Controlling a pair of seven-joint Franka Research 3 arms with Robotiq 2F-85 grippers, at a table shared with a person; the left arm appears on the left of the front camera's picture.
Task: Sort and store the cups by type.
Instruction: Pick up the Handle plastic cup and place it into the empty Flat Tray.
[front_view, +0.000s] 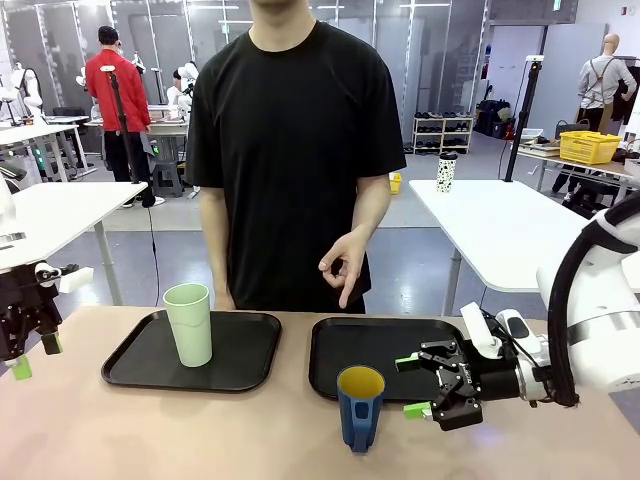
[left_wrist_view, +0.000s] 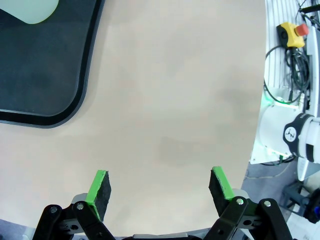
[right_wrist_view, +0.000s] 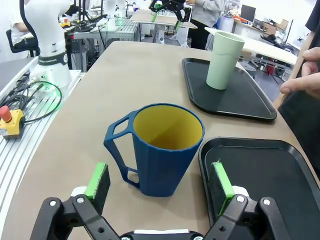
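Mug (front_view: 360, 405), dark blue, is being faced on the worktop (front_view: 150, 430) just beside the right tray (front_view: 390, 345) by the right end effector (front_view: 410, 385), wide and empty, likely for a side grasp; green tumbler (front_view: 188, 323) is being kept on the left tray (front_view: 240, 340), left end effector (front_view: 35, 355) wide, idle.

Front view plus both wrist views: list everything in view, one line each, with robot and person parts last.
tall pale green plastic tumbler: one, pale green, upright on the left tray
dark blue mug with handle: one, blue with yellow inside, on the table at the right tray's near edge
left tray: one, black, on the table
right tray: one, black, beside the left tray
table: one, tan, under everything
small white cup with black spots: one, on the far white table
person's hand: one, above the right tray's far edge
left gripper: open, over bare table
right gripper: open, beside the mug, not touching
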